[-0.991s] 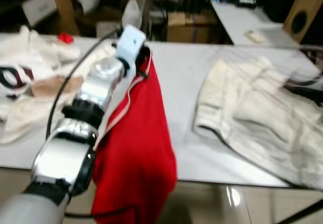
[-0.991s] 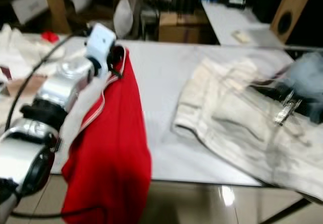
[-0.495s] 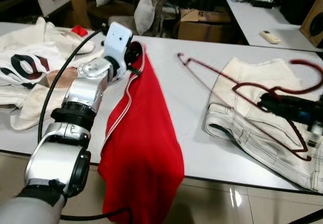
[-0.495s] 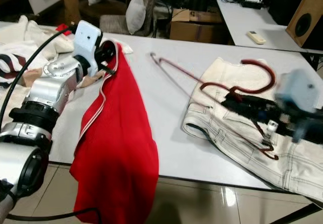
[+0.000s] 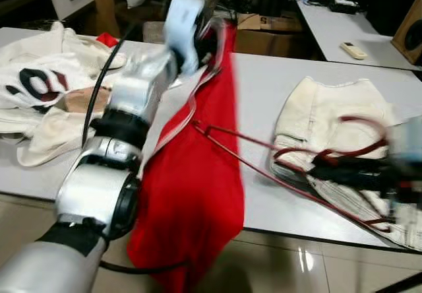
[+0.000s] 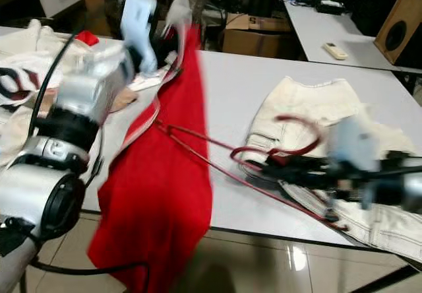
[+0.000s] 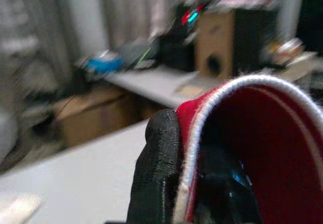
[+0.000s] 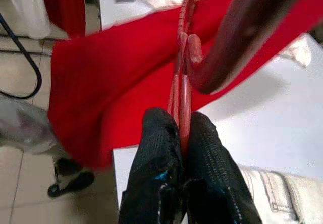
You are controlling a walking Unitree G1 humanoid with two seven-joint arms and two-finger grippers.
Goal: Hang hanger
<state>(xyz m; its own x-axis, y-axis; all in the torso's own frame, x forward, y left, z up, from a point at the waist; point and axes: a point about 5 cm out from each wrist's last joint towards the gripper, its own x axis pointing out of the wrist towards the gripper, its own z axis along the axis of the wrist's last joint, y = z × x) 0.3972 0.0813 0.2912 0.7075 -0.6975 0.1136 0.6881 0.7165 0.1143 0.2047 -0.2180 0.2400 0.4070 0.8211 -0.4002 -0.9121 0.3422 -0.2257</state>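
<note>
No words or numbers come through clearly here. The white garment (image 5: 36, 85) at the far left of the table carries a black and red printed mark, too blurred to read. A cardboard box (image 5: 264, 32) beyond the table shows a dark mark, unreadable too.

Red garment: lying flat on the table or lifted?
Lifted: the left hand grips the red fabric garment by its white-trimmed edge; the rest hangs past the white table edge.
</note>
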